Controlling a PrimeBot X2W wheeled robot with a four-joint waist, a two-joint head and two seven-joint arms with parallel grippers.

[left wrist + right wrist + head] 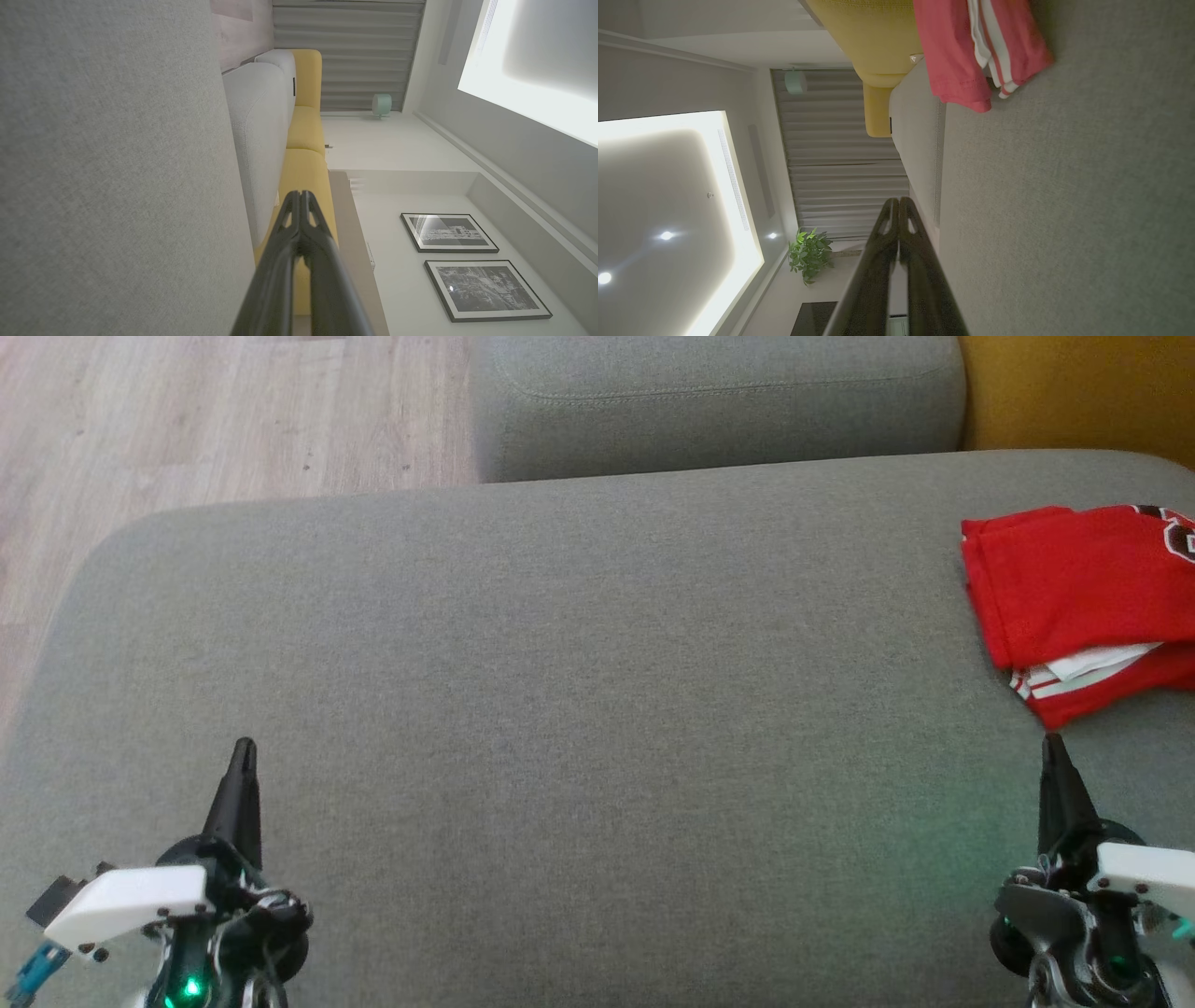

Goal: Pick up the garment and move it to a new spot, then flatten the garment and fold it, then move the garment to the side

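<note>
Seems to be at the tail of the job. Lying folded in a flat stack near the right end of the grey seat cushion [560,709]: the red garment [1074,588], a white-striped layer peeking out at its near side, its right part cut off by the edge of the head view. Parked low at the near edge of the cushion, well apart from each other: left gripper [245,751] at the lower left, right gripper [1053,744] at the lower right, near the garment's near corner but apart from it, going by the right wrist view. Fingers pressed together tip to tip on both, nothing between them, nothing held. Judging by the tidy stack off to one side and the wide bare stretch of cushion in the middle, probably past flattening and folding, with the move to the side done or all but done. If anything left: open the right fingers, reach forward to the near corner, pinch through every layer so as not to spill the fold, then carry it further right. Worth minding that loose striped layer, likely to slip from a shallow pinch.
</note>
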